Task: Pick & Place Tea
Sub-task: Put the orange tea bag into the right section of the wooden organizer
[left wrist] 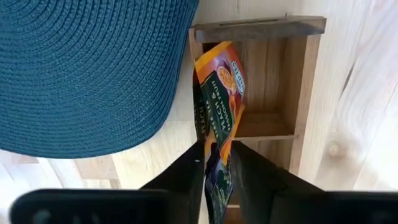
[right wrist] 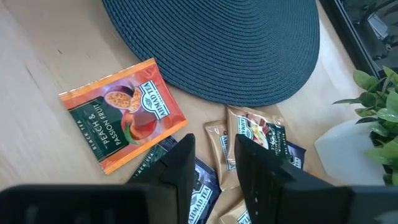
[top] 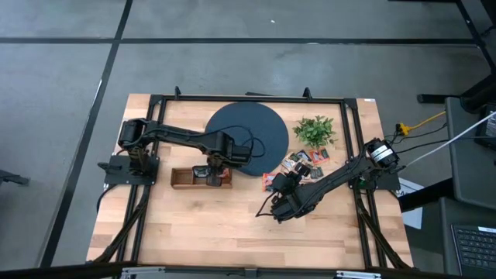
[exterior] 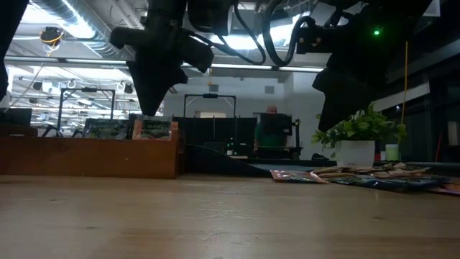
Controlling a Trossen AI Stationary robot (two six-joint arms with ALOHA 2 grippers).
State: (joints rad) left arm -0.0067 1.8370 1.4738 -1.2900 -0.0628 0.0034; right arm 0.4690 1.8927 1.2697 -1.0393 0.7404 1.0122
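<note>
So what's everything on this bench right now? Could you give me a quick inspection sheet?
Surface: pale wooden table inside a black frame.
Job's things: loose tea sachets beside the round blue mat; orange sachet over the wooden box.
Clutter: small potted plant.
Grippers: left gripper above the box, fingers either side of the orange sachet; right gripper open over the sachet pile.
Cables: yellow cable off the table's right edge.
Surroundings: grey floor; a person far behind.
</note>
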